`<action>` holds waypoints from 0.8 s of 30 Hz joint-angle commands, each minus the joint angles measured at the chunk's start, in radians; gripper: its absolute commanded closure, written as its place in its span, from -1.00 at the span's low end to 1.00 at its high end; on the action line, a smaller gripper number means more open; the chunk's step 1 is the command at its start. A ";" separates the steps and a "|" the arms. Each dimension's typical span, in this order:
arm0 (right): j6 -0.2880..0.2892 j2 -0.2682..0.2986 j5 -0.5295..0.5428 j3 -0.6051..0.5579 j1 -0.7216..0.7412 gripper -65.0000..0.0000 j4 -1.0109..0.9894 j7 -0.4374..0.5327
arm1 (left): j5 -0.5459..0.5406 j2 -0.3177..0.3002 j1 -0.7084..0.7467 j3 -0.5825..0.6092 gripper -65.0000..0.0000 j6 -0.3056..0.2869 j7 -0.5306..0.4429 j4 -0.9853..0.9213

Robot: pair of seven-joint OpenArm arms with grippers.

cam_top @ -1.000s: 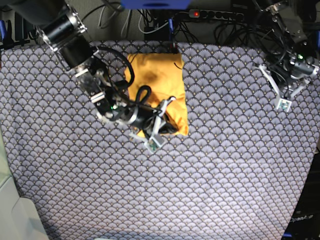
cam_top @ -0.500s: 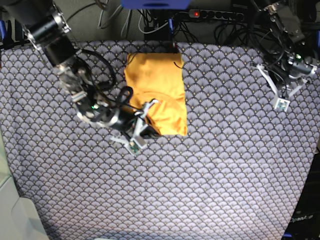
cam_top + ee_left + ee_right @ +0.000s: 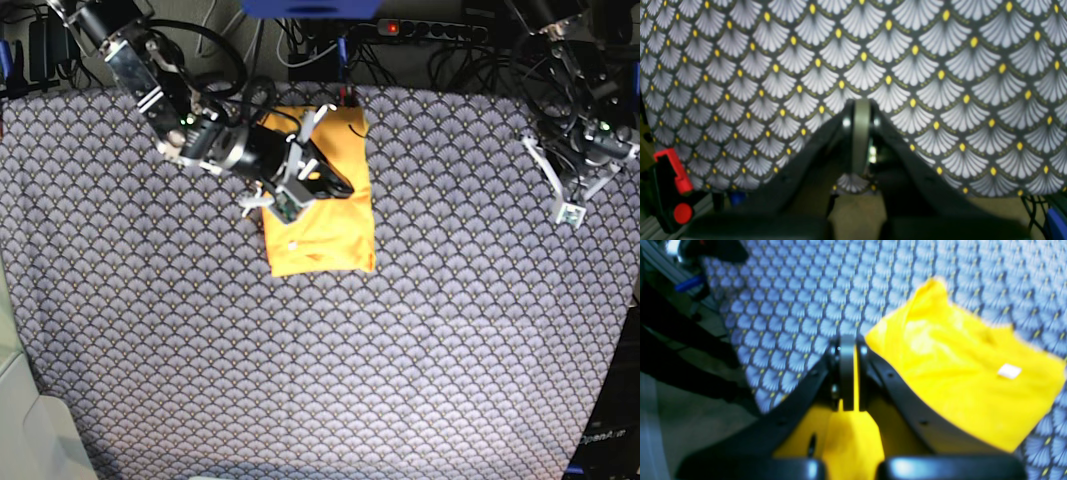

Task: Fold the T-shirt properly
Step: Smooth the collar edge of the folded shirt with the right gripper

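The right fingers (image 3: 848,373) are pressed together, holding nothing, above the T-shirt (image 3: 325,215); the folded shirt lies on the counter's scallop-patterned cloth (image 3: 450,340) just beyond them; the left fingers (image 3: 861,136) are pressed together on nothing, well apart from the shirt, over bare cloth.

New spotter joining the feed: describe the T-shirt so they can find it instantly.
Look at the scallop-patterned cloth covering the table, then toward its far edge, just left of centre. The T-shirt lies there folded into a compact rectangle under the right hand, the only plain orange-yellow thing on that patterned surface.
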 commanded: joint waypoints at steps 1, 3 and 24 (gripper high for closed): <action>-0.002 0.000 0.013 0.006 -0.007 1.00 0.018 0.029 | -0.007 -0.014 -0.006 -0.003 1.00 0.002 -0.008 0.023; -0.002 -0.006 0.013 0.005 -0.030 1.00 0.018 0.037 | -0.007 -0.014 -0.003 -0.006 1.00 0.002 -0.008 0.023; -0.002 0.010 0.013 -0.033 -0.124 1.00 -0.158 0.239 | -0.008 -0.006 0.009 -0.004 1.00 0.002 0.000 0.074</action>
